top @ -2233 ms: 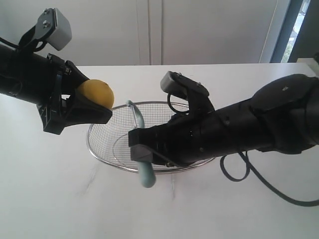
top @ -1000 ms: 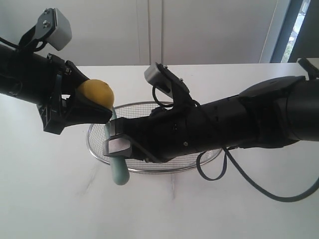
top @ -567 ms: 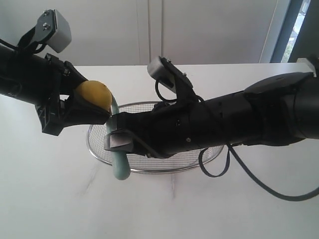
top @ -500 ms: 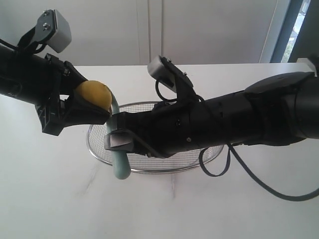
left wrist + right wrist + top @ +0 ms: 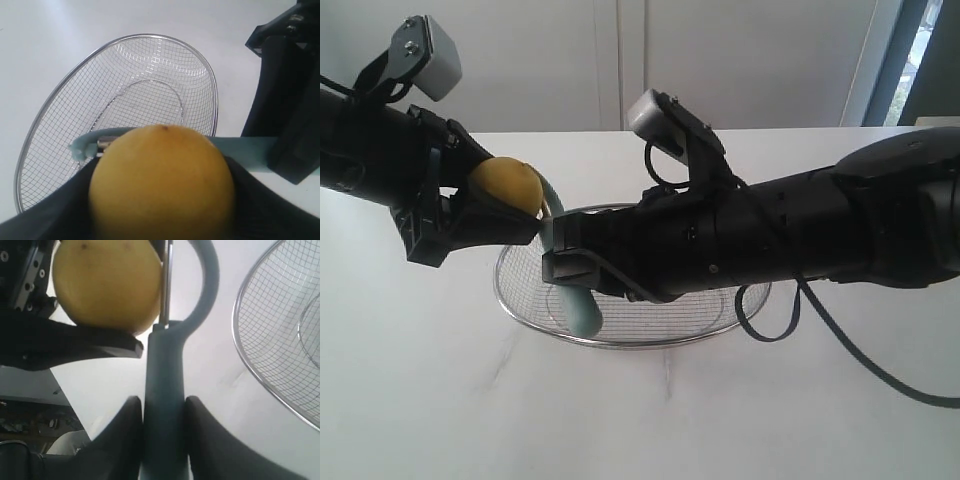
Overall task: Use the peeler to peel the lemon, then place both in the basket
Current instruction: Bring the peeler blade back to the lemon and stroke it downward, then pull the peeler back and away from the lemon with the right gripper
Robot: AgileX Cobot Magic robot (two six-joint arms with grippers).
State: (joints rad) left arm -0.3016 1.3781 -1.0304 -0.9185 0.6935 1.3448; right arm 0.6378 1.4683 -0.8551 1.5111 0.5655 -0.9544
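- Lemon (image 5: 161, 185) is hanging above the counter (image 5: 440, 400), just beside the rim of the basket (image 5: 650, 343), and our left gripper (image 5: 480, 215) is pinching it between its fingers.
- We are clamping our right gripper (image 5: 162, 412) around the teal handle of the peeler (image 5: 582, 312), whose blade is lying against the lemon's side.
- We are judging this to be the peeling step, with the skin looking whole.
- Next, we are expecting to need a steady drag of the blade along the skin, without letting the lemon roll.
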